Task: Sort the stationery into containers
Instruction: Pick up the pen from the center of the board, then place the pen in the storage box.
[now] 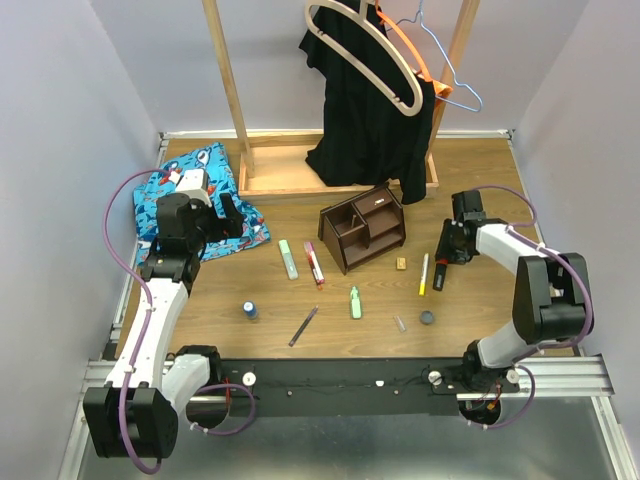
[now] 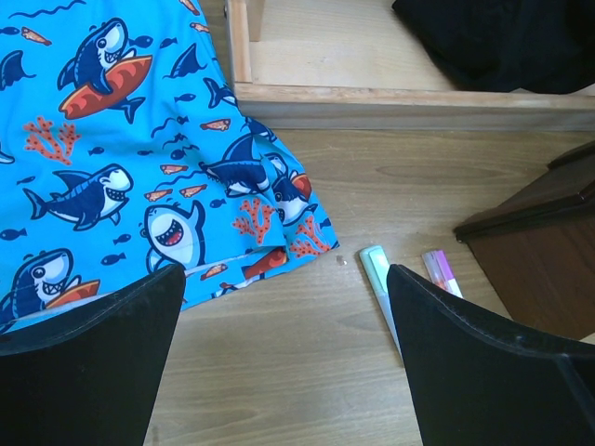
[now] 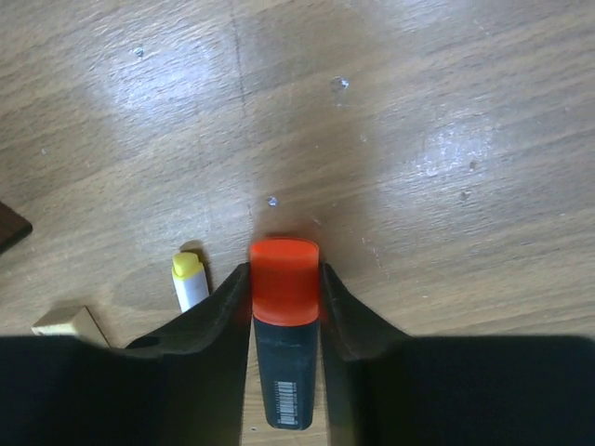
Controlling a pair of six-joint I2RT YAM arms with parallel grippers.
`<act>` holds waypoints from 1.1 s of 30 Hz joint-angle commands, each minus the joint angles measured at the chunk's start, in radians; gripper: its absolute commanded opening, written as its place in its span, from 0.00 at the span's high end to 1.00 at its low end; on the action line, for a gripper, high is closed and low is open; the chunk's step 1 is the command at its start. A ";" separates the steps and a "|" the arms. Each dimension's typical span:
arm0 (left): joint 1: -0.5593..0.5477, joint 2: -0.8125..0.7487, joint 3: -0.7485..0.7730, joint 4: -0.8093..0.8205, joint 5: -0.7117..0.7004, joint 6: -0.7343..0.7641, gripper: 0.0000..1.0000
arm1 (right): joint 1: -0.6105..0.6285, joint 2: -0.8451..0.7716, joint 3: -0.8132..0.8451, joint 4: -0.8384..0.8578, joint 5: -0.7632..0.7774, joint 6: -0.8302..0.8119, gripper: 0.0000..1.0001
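Note:
My right gripper is shut on the orange marker, a dark barrel with an orange cap lying on the table, right of the dark brown organizer. In the top view the right gripper is low over the table. Beside it lie a yellow marker and a tan eraser. My left gripper hangs open over the cloth edge. A pale green marker and a pink marker lie just past its right finger. A green marker, purple pen, blue bottle and dark disc lie nearer the front.
A blue shark-patterned cloth covers the back left of the table. A light wooden rack base with a black garment on hangers stands behind the organizer. A small clear piece lies near the disc.

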 commanded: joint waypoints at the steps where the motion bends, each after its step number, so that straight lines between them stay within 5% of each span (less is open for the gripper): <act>1: 0.004 -0.013 -0.006 -0.006 0.017 -0.010 0.01 | 0.011 0.039 0.021 -0.007 0.048 0.008 0.70; 6: 0.004 -0.022 -0.001 -0.015 0.026 -0.011 0.01 | 0.011 -0.060 0.074 -0.073 0.050 -0.016 0.99; 14: 0.004 -0.016 -0.001 -0.026 0.077 0.001 0.01 | 0.094 -0.377 0.111 -0.040 -0.105 -0.015 0.99; 25: -0.025 0.022 0.029 -0.060 0.061 0.108 0.01 | 0.501 -0.340 0.116 0.593 -0.007 -0.212 0.99; 33: -0.024 0.032 0.059 -0.095 0.044 0.131 0.01 | 0.674 -0.211 0.071 0.968 0.042 -0.394 0.99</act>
